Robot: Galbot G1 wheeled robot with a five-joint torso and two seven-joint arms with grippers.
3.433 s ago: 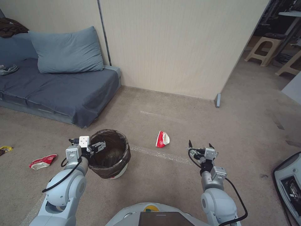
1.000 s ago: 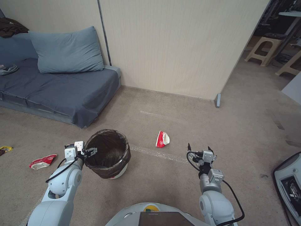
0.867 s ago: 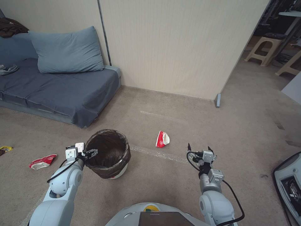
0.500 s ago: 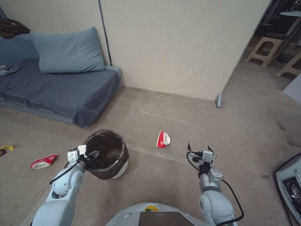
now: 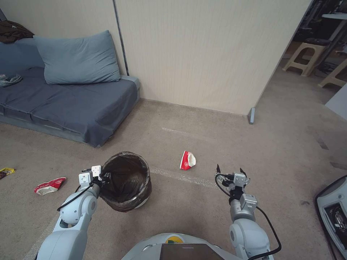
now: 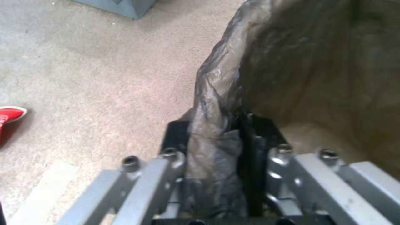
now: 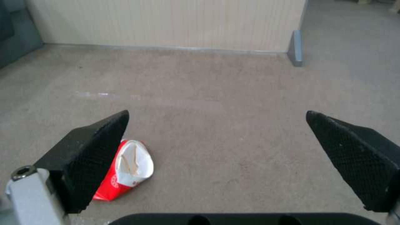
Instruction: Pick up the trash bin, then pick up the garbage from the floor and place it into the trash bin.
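Note:
The trash bin (image 5: 126, 179), a white bucket lined with a dark bag, stands low on the left of the carpet and leans a little. My left gripper (image 5: 105, 176) is shut on its near-left rim. In the left wrist view, my left gripper (image 6: 227, 131) pinches the folded bag (image 6: 217, 93) and the rim between its fingers. A crushed red-and-white paper cup (image 5: 187, 160) lies ahead of my right gripper (image 5: 230, 168), which hangs open and empty. That cup (image 7: 127, 170) lies on the floor, ahead and to the left of the open right gripper (image 7: 225, 150). Another crushed cup (image 5: 49, 185) and a yellow wrapper (image 5: 5, 172) lie far left.
A blue sofa (image 5: 68, 101) with a pillow (image 5: 77, 57) fills the back left. A beige partition wall (image 5: 202, 54) ends at a grey foot (image 5: 251, 115). Stools (image 5: 307, 54) stand back right. A grey machine (image 5: 334, 213) is at the right edge. Open carpet lies between.
My left gripper has come down onto the bin's near-left rim and shut on it. The bin has shifted slightly and leans. The right arm has hardly moved.

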